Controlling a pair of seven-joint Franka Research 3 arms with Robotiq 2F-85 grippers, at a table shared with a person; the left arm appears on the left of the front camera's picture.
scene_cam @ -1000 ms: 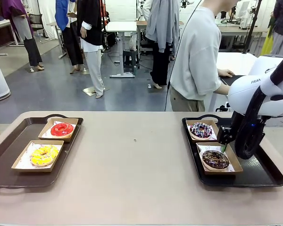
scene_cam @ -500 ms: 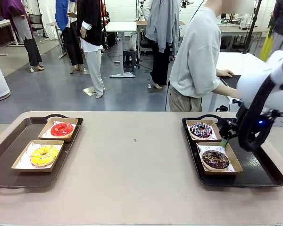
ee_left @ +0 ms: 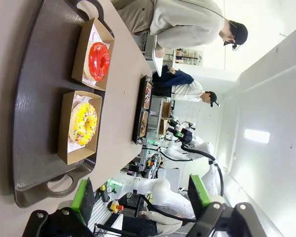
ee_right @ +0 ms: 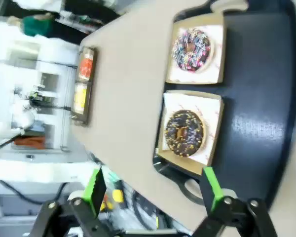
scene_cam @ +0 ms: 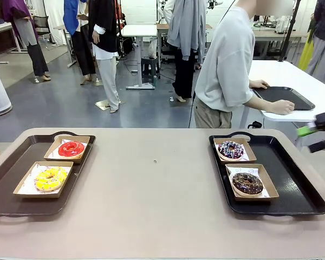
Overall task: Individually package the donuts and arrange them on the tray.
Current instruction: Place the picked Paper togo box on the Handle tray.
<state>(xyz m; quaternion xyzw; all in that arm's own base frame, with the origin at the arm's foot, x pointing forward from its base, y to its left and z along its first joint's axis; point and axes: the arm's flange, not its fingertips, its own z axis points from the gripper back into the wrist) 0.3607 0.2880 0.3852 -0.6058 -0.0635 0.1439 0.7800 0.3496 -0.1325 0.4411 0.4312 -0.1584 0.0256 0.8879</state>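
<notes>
Print on box papers (scene_cam: 244, 171) unreadable.

The right arm has pulled away from the chocolate donut (scene_cam: 247, 183) in its box, off to the far right; its fingers (scene_cam: 305, 130) now hang past the right tray (scene_cam: 292, 187), parted and empty.

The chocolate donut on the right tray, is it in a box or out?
In: the chocolate donut sits inside its open cardboard box.
</notes>
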